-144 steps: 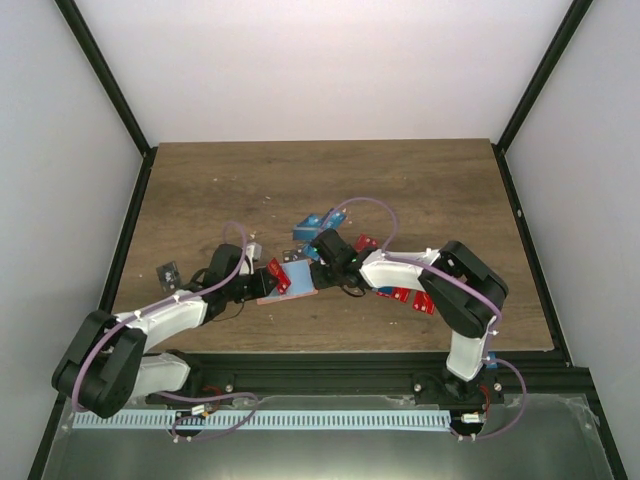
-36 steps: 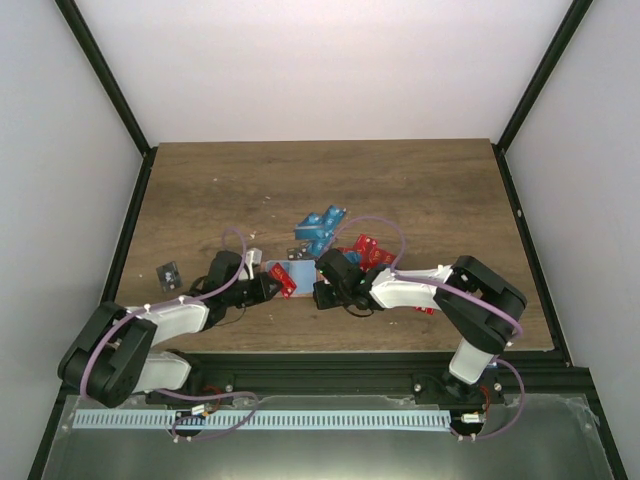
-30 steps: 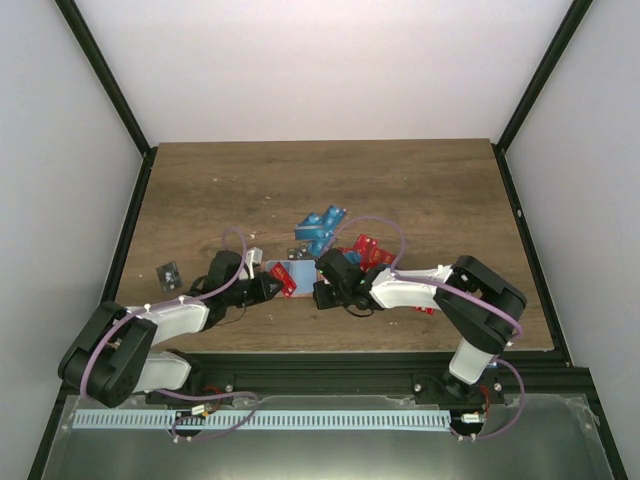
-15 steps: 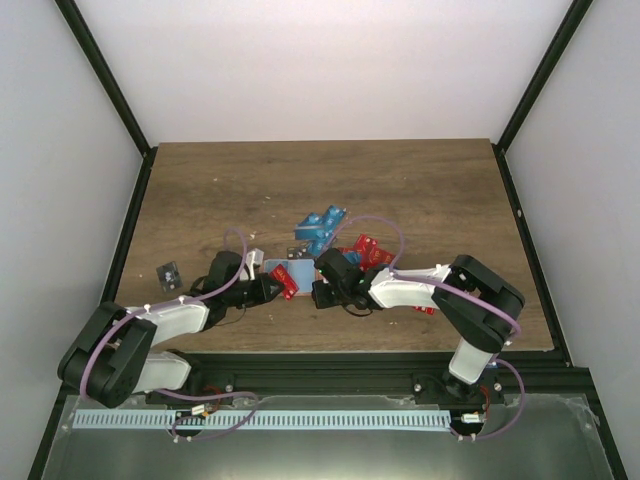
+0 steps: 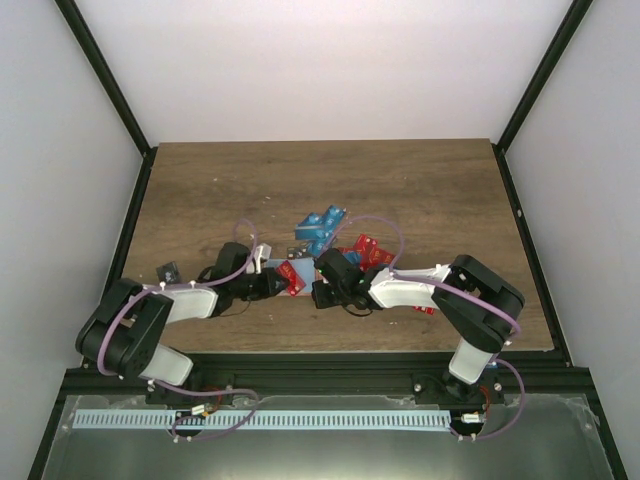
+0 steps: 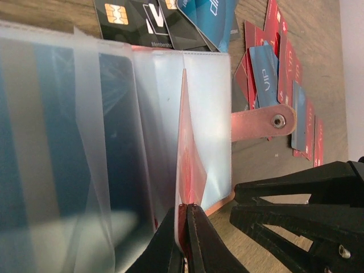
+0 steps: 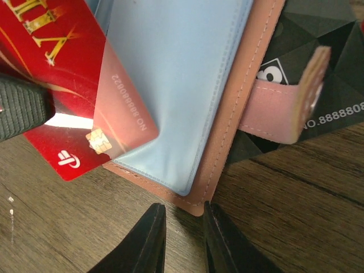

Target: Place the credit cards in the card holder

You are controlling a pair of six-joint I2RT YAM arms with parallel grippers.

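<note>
1. Location: the tan-pink leather-like card holder [image 7: 230, 122] lies open on the brown wood-grain desk [image 5: 420, 190] between the two arms. Its clear plastic sleeves [image 7: 176, 79] are fanned out.
2. The left end effector [image 6: 183, 213] is closed on a red plastic credit card [image 7: 62, 62], pinching one end. The card's far end shows through a sleeve; whether it is inside a pocket or merely beneath the sleeve cannot be confirmed.
3. The right end effector [image 7: 182, 207] has its jaws a narrow gap apart at the holder's near corner. Whether they clamp the corner cannot be told.
4. Handling, assessed: the card is light, stiff and glossy, so it is likely to pivot in a pinch. It is best held at the trailing short edge, in line with the pocket.
5. Assessed: the sleeves are soft and will buckle. The holder is light and will slide unless braced at its stitched leather rim.
6. Loose blue cards [image 5: 325, 222] lie just beyond the holder, flat and overlapping.
</note>
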